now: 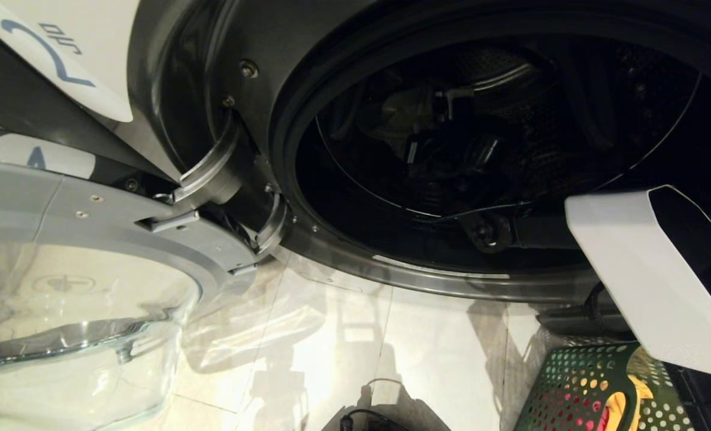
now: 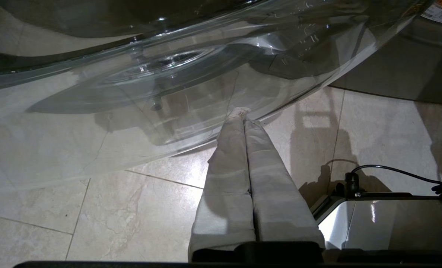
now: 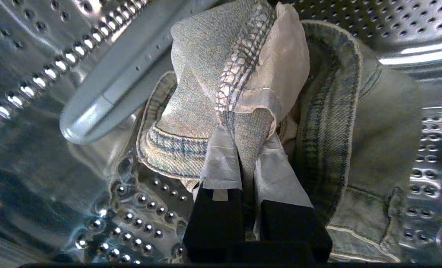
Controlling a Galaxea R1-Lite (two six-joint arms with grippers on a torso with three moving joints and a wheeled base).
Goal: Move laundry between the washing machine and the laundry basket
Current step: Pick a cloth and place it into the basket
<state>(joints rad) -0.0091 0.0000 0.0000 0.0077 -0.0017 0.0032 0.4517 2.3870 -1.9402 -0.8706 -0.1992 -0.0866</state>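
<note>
drum mouth (image 1: 499, 149): open | door (image 1: 85, 287): swung left, blocks left side | basket (image 1: 577, 389): lower right

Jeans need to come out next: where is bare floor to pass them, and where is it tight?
Bare floor tiles lie between the open door and laundry basket. Tight inside the drum, where the right gripper pinches the jeans.

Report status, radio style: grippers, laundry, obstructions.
Right gripper shut on jeans inside drum. Left gripper shut, empty, by open door. Nothing blocking.
</note>
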